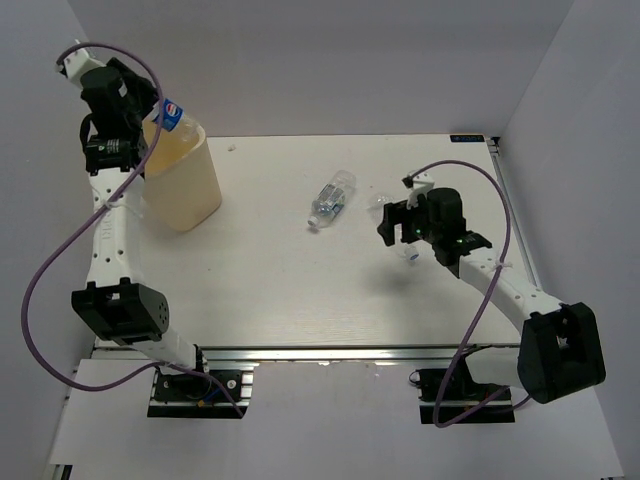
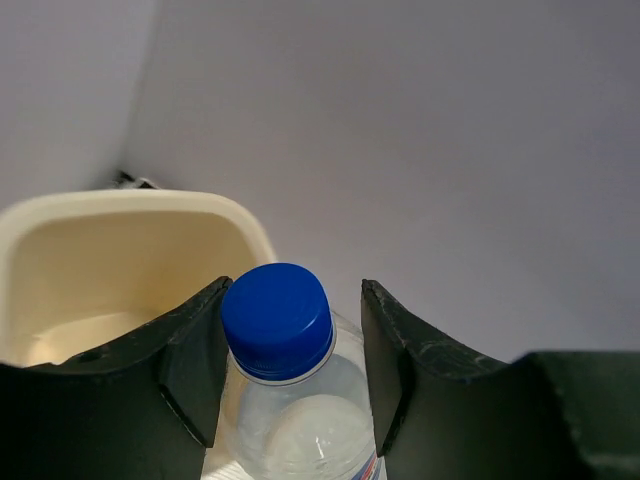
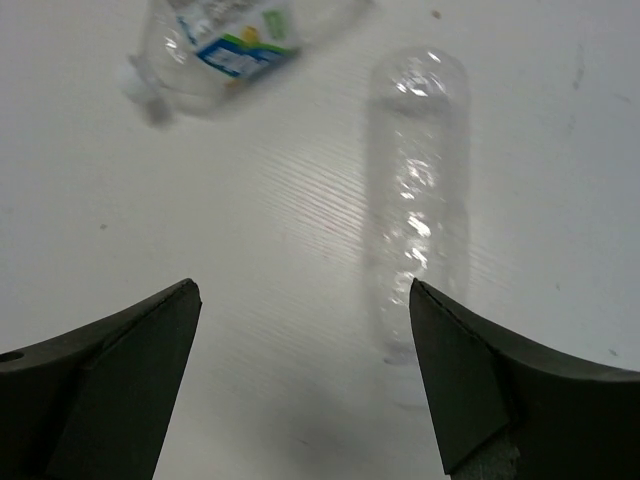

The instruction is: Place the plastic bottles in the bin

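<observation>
Closest to the lens in the left wrist view are the dark fingers (image 2: pixel 190 370) of the left gripper (image 2: pixel 290 345). They're clamped on a blue-capped bottle (image 2: pixel 278 320) around its shoulders, so that one is being carried and hasn't been dropped yet. From above it's seen held up at the far-left corner of the tabletop (image 1: pixel 270 290), right at the rim of the bin (image 1: pixel 190 190). Whether it hangs fully over the opening or just beside the rim can't be told. Progress-wise, somewhere around the middle is the best guess. One bottle looks to be a release away from being binned. Two more are lying toward the far edge, a bit right of centre: a labelled bottle (image 1: pixel 332 198) and, just beside it, a bare clear bottle (image 3: pixel 418 200). Nothing can be made out in the bit of the bin's inside that's shown, and nothing orange is spotted anywhere, so what's already been dropped in can't be confirmed. The right gripper (image 3: pixel 302 290) is spread wide with nothing held, hovering above the table. The bare clear bottle lies below the gap, off to one side near a fingertip, and no contact is seen. That one is probably being lined up for the next grab.
</observation>
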Robot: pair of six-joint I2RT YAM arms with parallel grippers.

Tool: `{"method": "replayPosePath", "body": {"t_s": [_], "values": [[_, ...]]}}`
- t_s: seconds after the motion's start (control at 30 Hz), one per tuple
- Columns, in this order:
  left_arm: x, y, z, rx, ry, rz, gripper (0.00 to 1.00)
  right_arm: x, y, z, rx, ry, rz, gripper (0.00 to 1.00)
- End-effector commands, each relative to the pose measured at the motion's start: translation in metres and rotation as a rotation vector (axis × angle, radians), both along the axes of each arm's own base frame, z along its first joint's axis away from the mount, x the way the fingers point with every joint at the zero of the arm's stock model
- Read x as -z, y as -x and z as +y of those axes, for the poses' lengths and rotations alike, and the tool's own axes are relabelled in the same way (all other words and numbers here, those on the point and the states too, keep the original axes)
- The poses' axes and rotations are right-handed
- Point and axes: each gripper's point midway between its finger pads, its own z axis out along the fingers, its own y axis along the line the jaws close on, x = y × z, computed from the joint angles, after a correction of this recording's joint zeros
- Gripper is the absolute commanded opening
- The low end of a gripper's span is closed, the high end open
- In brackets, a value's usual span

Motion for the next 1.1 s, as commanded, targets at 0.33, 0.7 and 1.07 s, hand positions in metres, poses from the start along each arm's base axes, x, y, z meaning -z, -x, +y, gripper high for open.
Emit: {"method": "replayPosePath", "body": {"t_s": [0.33, 0.7, 1.07], "values": [[0.038, 0.008, 0.116, -0.348, -0.029, 0.107, 0.98, 0.052, 0.006, -0.069, 0.137, 0.182, 0.095, 0.89], [-0.017, -0.009, 0.07, -0.085, 0.0, -0.015, 0.98, 0.07, -0.009, -0.075, 0.159, 0.23, 0.125, 0.89], [0.011, 0.027, -0.092, 0.296, -0.011, -0.014, 0.98, 0.109, -0.034, -0.053, 0.108, 0.194, 0.211, 0.83]]}}
